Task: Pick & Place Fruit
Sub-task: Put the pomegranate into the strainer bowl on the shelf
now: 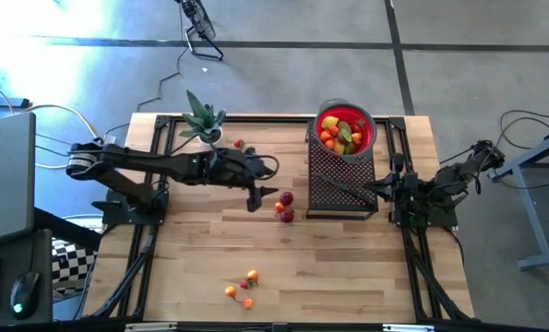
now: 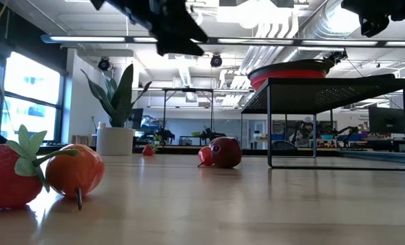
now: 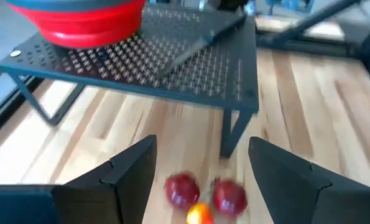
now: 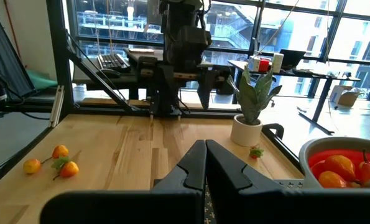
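The wooden bench carries it all, and the landmark is the black perforated rack just right of its centre. On the rack's far end sits the red bowl, already piled with orange, yellow and green fruit. The left arm reaches across from the far-left side, and the left gripper hangs above the bench just left of the rack, fingers spread wide with nothing between them.

The target is a cluster of three small fruits, two dark red and one orange, lying on the bench beside the rack's left legs. In the left wrist view they sit ahead of the open fingers and roughly centred in the gap, toward the rack. So the coming move looks like a short push forward and down. The fruits touch each other, so taking just one could be fiddly.

The left arm is clearly nearer. The right gripper waits on the rack's right side, fingers pressed together, empty. More fruit lies well away from the rack: an orange-and-red trio near the front edge, and one small red piece by the potted plant.
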`<state>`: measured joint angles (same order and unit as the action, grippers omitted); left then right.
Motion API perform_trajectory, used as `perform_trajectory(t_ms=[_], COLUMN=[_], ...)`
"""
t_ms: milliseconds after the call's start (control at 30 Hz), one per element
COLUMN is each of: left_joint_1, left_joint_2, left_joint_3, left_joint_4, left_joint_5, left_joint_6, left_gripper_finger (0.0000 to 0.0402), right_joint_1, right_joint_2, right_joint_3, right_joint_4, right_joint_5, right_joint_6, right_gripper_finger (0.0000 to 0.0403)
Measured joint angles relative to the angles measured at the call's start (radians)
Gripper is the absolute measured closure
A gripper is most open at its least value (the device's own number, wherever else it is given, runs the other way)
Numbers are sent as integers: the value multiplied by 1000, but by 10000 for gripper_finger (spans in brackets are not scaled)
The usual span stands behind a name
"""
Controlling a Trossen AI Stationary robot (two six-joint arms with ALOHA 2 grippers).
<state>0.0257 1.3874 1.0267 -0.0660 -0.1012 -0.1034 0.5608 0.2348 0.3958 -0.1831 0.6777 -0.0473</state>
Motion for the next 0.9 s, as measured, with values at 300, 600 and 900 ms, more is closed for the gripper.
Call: perform_trajectory(t_ms=[300, 600, 900], left_joint_1=[0, 0, 33], left_joint_2=[109, 169, 174], left_joint_3=[50, 76, 76], left_joint_4=[56, 55, 69], left_joint_5=[-54, -61, -81], left_joint_6=[-181, -246, -219], left_gripper_finger=[153, 153, 153], right_joint_1=[0, 0, 0], right_joint_2=[0, 0, 0], right_joint_3=[0, 0, 0], right_joint_4=[-4, -6, -6], right_joint_5=[-1, -79, -180], right_joint_6=[-2, 1, 31], right_gripper_finger=[400, 400, 400])
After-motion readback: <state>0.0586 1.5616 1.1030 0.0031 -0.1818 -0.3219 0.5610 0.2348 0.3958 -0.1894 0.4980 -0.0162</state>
